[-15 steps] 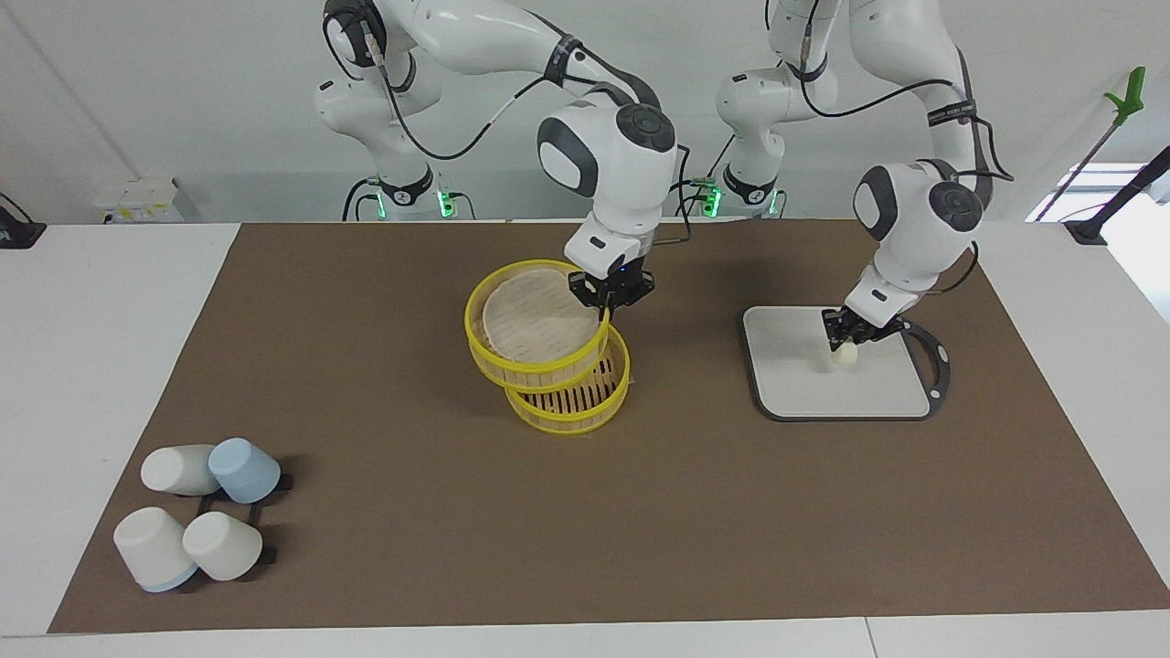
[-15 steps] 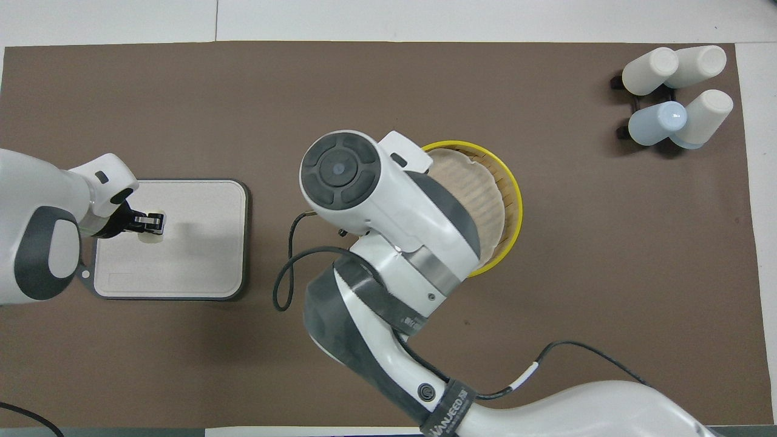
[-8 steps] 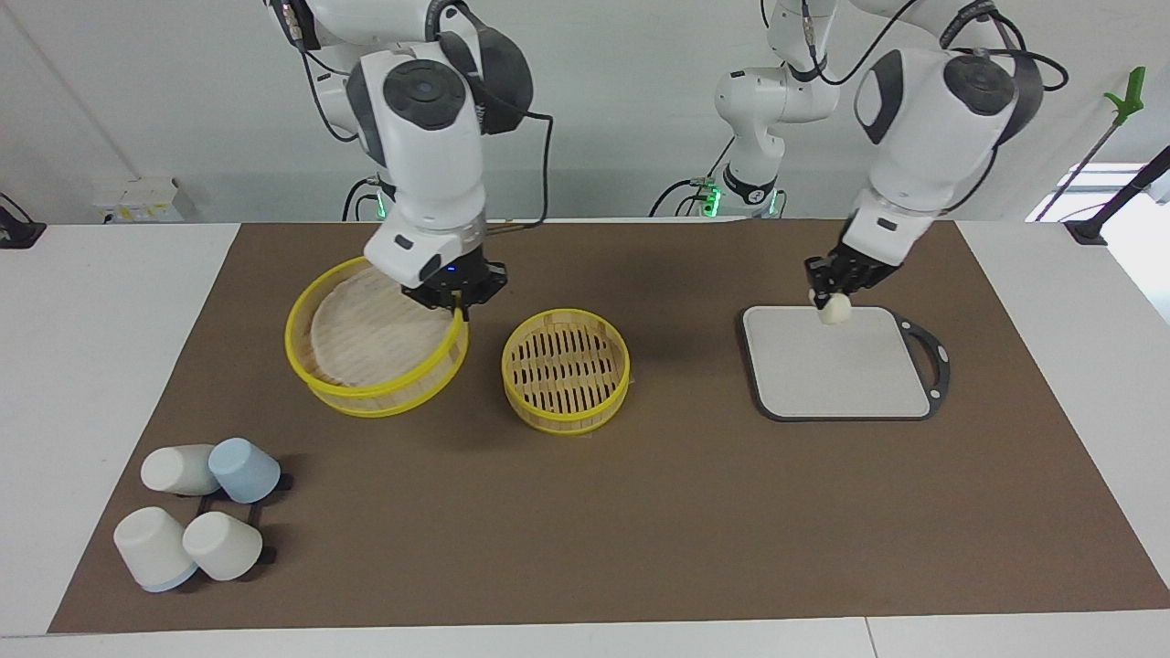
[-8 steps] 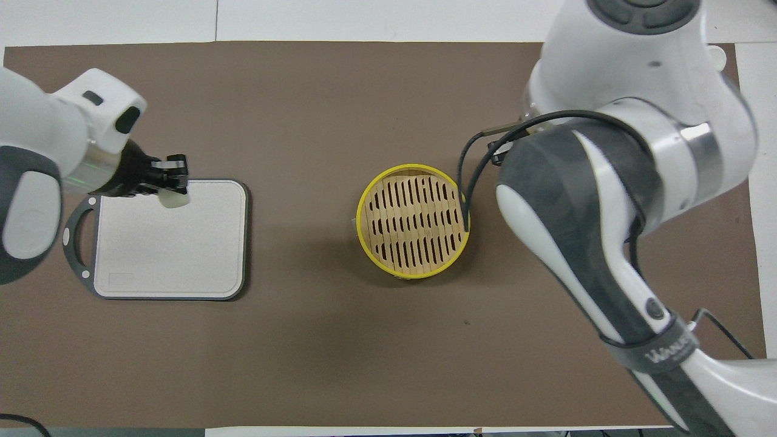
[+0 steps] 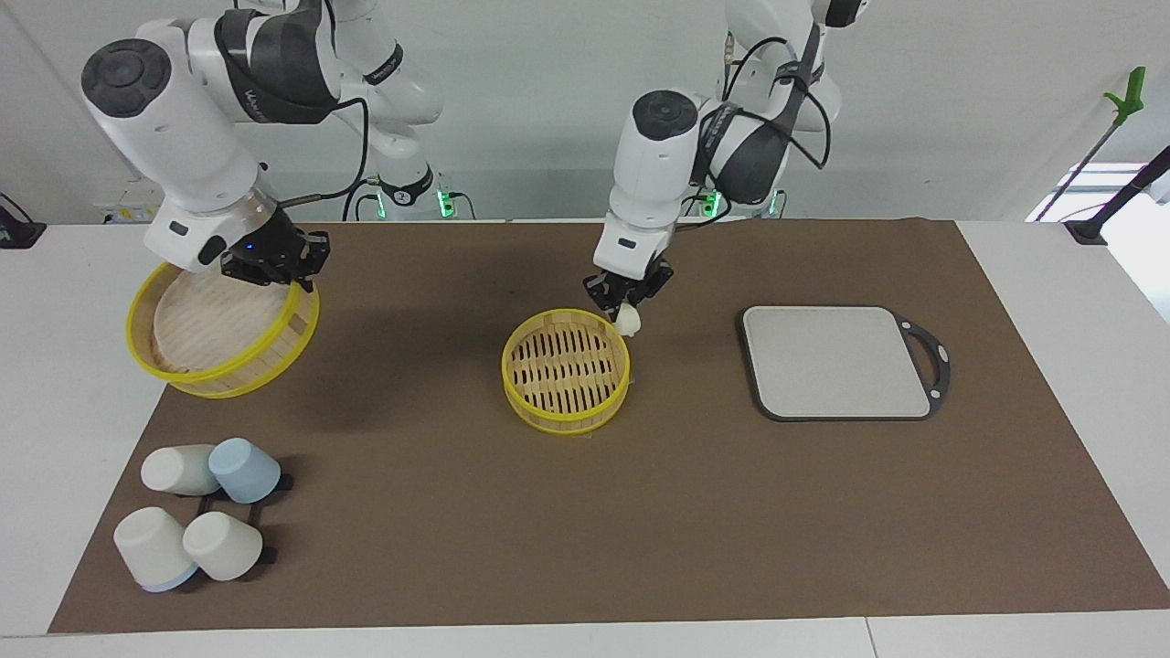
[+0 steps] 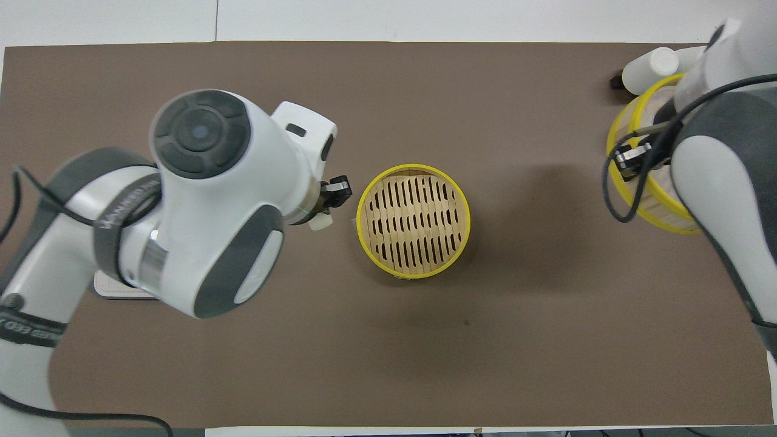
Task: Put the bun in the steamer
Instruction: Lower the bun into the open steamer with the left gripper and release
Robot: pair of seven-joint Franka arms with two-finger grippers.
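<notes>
The bun (image 5: 628, 319) is gripped between the fingers of the left end effector (image 5: 625, 304) just above centre in the facing view. It is held in the air at the edge of the steamer (image 5: 566, 369), just outside the part of the yellow rim toward the left arm's end of the counter (image 5: 695, 512). In the overhead view the bun (image 6: 320, 221) shows just short of the rim, so it is judged not yet to be over the slatted floor. It is kept raised, probably so that the rim can be cleared before it is lowered.

The steamer's lid tier (image 5: 222, 329) is held by its rim in the closed right end effector (image 5: 274, 267) at the upper left of the facing view. It hangs tilted over the edge of the brown mat, toward the right arm's end of the counter and well apart from the basket. It is held aside, by this reading, so that the basket stays open from above and the other arm's path is left free.

The grey board (image 5: 836, 362), at the centre right of the facing view, lies bare. Four upturned cups (image 5: 201, 512) are grouped at the lower left, away from the work.

A short carry across the rim and a lowering onto the slats are what the next step is judged to require.
</notes>
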